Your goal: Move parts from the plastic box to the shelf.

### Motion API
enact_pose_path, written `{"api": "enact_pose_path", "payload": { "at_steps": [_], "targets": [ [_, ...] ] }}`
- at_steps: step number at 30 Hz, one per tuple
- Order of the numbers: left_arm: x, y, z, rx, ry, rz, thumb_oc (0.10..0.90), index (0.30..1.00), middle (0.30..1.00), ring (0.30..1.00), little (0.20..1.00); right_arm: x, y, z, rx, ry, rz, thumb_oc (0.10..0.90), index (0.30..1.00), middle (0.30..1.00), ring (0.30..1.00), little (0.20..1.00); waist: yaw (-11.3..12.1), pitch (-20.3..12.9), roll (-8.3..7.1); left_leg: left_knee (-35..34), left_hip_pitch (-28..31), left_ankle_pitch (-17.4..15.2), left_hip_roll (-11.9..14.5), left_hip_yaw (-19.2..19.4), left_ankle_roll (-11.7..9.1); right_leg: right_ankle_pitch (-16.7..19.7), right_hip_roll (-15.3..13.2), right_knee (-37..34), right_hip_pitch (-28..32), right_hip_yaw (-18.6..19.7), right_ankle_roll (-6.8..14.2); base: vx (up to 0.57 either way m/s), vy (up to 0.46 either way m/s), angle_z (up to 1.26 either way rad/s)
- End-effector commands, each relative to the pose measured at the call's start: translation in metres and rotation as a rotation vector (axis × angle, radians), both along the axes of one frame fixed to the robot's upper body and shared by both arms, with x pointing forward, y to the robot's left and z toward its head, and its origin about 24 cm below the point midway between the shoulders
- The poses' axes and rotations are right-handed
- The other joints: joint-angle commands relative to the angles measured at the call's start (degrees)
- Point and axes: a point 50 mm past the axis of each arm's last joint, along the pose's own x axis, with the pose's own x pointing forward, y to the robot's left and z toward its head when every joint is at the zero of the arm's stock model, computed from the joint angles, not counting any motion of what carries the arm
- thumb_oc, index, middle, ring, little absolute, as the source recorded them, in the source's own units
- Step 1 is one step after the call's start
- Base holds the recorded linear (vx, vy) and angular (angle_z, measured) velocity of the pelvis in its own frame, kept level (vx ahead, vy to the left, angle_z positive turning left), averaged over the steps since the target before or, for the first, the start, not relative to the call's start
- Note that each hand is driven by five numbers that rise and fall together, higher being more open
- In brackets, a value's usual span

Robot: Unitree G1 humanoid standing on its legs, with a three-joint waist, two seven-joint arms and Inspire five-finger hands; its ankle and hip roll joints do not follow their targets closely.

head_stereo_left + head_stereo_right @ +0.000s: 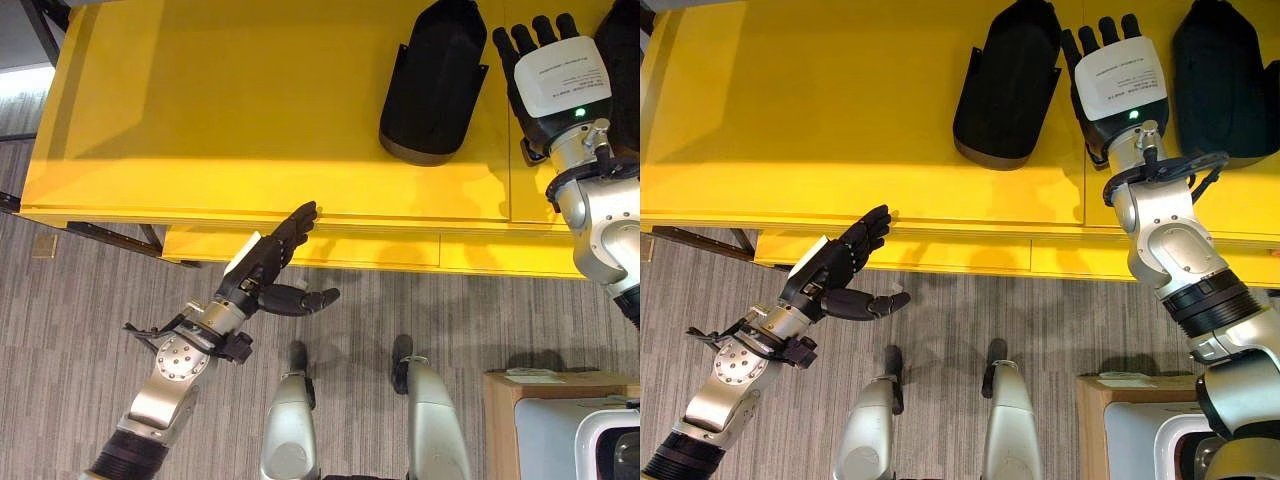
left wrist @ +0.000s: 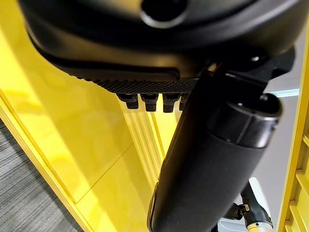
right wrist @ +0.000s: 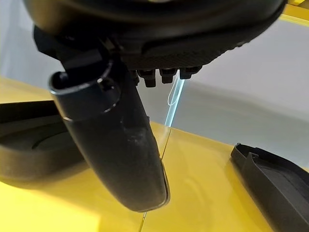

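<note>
yellow shelf (image 1: 200, 120) carries two black parts (image 1: 1005, 85), (image 1: 1225, 80) side by side. right hand (image 1: 1118, 75) hovers between them, fingers straight, empty; left hand (image 1: 270, 265) relaxed by the shelf edge. parts look rigid, light; grasp along the rim.

Two silver-grey arms with ribbed black cuffs end in dark hands; the left hand (image 1: 262, 268) has a white strip along its back, the right hand (image 1: 1118, 80) a white printed label with a small green light below it, at the wrist
</note>
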Motion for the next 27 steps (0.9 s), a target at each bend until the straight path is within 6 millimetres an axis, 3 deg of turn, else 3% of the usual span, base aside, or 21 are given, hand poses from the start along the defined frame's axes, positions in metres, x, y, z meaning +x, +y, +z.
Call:
{"api": "enact_pose_path", "payload": {
  "at_steps": [1, 6, 13, 19, 27],
  "targets": [
    [-0.015, -0.02, 0.032, -0.088, -0.185, -0.09, 0.9, 1.0, 1.0, 1.0, 1.0, -0.017, 0.008, 0.058, 0.03, -0.292, 0.091, 0.9, 1.0, 1.0, 1.0, 1.0, -0.08, -4.21, -0.12, -1.43, -0.37, 4.55, -1.57, -2.77, 4.15, -3.47, 4.38, 0.2, 4.01, 0.31, -0.52, 0.0, 0.0, 0.0],
    [-0.016, -0.019, 0.033, -0.098, -0.186, -0.08, 0.9, 1.0, 1.0, 1.0, 1.0, -0.032, 0.034, 0.063, 0.131, -0.362, 0.326, 0.9, 1.0, 1.0, 1.0, 1.0, -0.71, -4.31, -0.01, -1.93, 0.19, 4.9, -1.46, -2.53, 4.02, -3.4, 4.55, -0.24, 4.05, 0.78, -0.61, -0.01, 0.025, -0.01],
    [-0.015, -0.02, 0.036, -0.122, -0.186, -0.057, 0.9, 1.0, 1.0, 1.0, 1.0, -0.079, 0.081, 0.071, 0.166, -0.413, 0.642, 0.9, 1.0, 1.0, 1.0, 1.0, -1.86, -4.43, 0.35, -2.36, 0.87, 5.25, -1.43, -2.16, 3.81, -3.41, 4.98, -0.5, 3.93, 1.81, -0.69, 0.0, 0.031, -0.02],
    [-0.017, -0.019, 0.038, -0.129, -0.189, -0.049, 0.9, 1.0, 1.0, 1.0, 1.0, -0.102, 0.099, 0.057, 0.163, -0.327, 0.773, 0.9, 1.0, 1.0, 1.0, 1.0, -2.4, -4.46, 0.18, -2.11, 0.68, 4.96, -1.39, -2.04, 3.8, -3.39, 5.1, -0.24, 3.45, 2.22, -0.56, 0.0, 0.012, -0.03],
    [-0.018, -0.018, 0.039, -0.127, -0.197, -0.041, 0.9, 1.0, 1.0, 1.0, 1.0, -0.102, 0.106, 0.038, 0.185, -0.201, 0.794, 0.9, 1.0, 1.0, 1.0, 1.0, -2.76, -3.95, -0.01, -2.17, 0.62, 4.56, -1.3, -1.94, 4.11, -3.19, 5.22, -0.25, 3.15, 2.49, -0.45, 0.0, 0.0, -0.01]
  ]
}}
